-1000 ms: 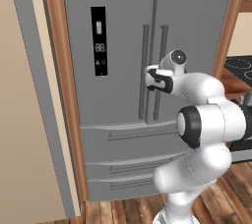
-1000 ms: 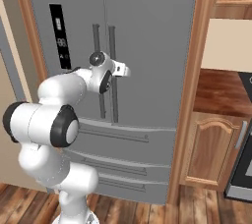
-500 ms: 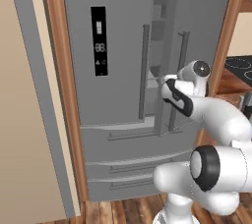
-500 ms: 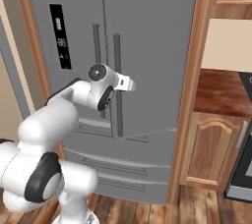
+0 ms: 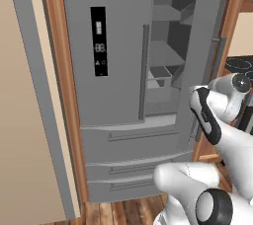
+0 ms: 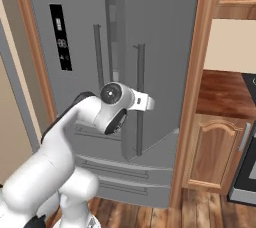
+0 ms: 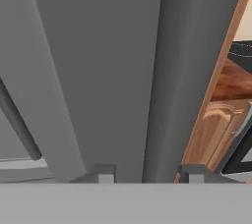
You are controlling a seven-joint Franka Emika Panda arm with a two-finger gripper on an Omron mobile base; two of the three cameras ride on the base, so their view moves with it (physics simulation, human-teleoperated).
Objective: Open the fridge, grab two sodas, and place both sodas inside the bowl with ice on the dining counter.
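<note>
Fridge handle between claw tips.

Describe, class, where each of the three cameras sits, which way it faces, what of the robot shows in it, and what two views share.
Left base view: behind the arm to its left, facing the fridge; its right door stands ajar, with grey shelves visible inside; the white arm rises at lower right.
Right base view: behind to its right, facing the same fridge; the arm rises at lower left.
Hand view: on the hand, looking along the end effector at the right door's edge.
Shared: both base views show the display panel and drawers.
</note>
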